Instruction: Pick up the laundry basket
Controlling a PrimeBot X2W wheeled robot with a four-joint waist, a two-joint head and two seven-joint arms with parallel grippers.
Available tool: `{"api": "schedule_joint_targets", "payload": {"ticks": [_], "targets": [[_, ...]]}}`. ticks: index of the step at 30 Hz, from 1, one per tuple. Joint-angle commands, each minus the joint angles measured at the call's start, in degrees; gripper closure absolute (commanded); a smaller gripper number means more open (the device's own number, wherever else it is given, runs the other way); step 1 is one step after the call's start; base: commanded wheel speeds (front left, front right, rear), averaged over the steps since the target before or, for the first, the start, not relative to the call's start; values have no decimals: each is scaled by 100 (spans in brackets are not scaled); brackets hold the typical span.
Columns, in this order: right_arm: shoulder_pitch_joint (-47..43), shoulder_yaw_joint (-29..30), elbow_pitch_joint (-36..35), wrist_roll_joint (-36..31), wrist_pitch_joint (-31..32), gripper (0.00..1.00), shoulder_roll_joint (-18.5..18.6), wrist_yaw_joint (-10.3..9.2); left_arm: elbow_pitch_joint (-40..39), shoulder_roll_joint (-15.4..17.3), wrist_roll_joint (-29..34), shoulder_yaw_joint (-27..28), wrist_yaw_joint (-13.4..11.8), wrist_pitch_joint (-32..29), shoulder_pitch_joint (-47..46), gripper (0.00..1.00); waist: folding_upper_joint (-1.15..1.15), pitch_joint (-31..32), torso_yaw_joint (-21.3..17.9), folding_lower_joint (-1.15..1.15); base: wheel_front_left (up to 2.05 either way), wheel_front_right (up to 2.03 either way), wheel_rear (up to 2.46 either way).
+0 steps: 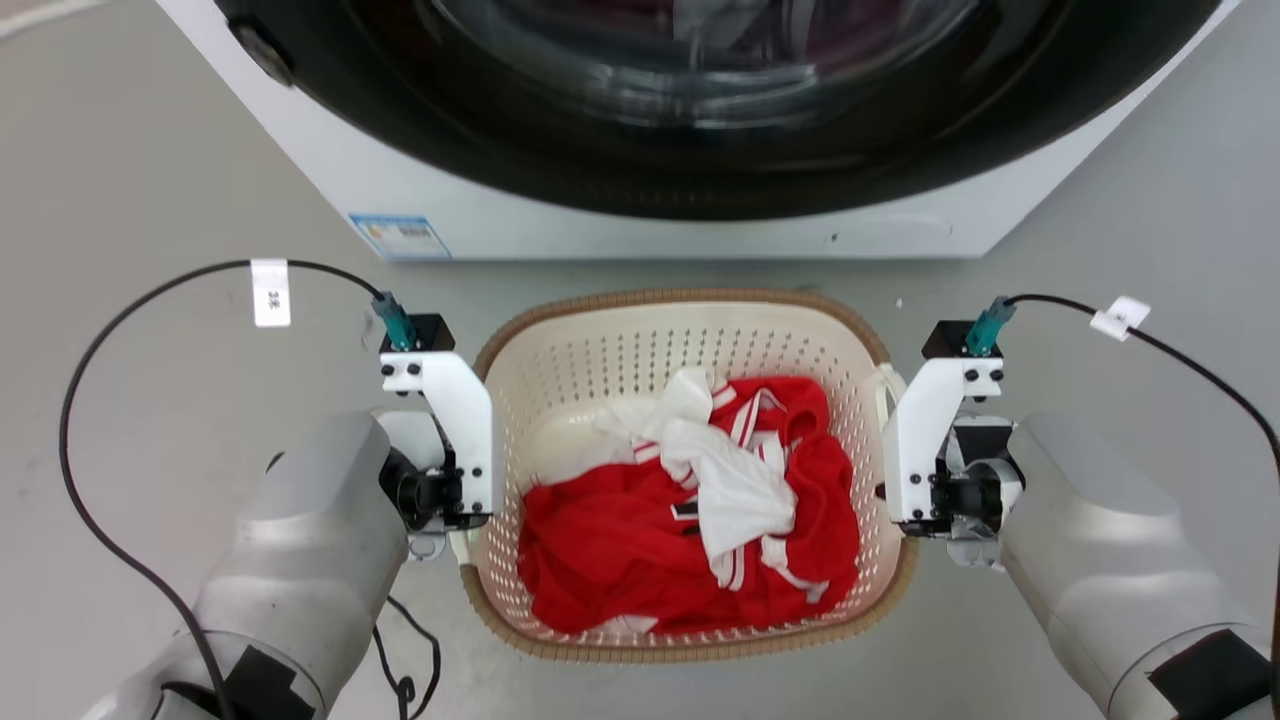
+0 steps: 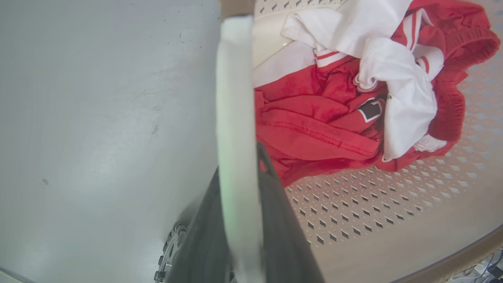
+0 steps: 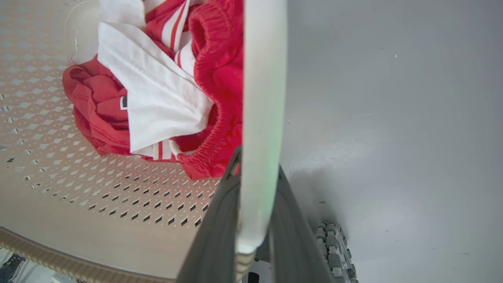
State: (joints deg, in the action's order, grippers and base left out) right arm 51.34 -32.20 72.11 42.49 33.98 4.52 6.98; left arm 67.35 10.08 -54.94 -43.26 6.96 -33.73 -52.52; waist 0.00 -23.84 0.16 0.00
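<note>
The laundry basket (image 1: 600,360), cream-white and perforated with a brown woven rim, sits between my two arms in front of the washer. It holds red and white clothes (image 1: 690,500). My left gripper (image 1: 462,540) is at the basket's left side. In the left wrist view, that gripper (image 2: 239,169) has its dark fingers (image 2: 275,204) shut on the white loop handle (image 2: 234,98). My right gripper (image 1: 890,500) is at the right side. Seen from the right wrist, it (image 3: 257,169) is likewise shut on the other white handle (image 3: 261,98). I cannot tell whether the basket touches the floor.
A white front-loading washer (image 1: 700,120) with a dark round door stands just beyond the basket. Grey floor (image 1: 150,200) spreads to both sides. Black cables (image 1: 100,340) loop from each wrist, and one (image 1: 405,660) trails on the floor by the left arm.
</note>
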Motion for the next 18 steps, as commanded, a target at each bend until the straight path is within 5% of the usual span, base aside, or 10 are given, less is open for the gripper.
{"api": "schedule_joint_targets", "payload": {"ticks": [1,18], "targets": [[-27,-30,-134,123,65,100,-297,92,-154,-306,-101,-64,92,-49,84,100,0,344,-6,0,0,0,0],[-318,-207,-26,555,927,100,-298,92,-38,-288,-477,-402,102,-449,493,100,0,1795,-88,0,0,0,0]]}}
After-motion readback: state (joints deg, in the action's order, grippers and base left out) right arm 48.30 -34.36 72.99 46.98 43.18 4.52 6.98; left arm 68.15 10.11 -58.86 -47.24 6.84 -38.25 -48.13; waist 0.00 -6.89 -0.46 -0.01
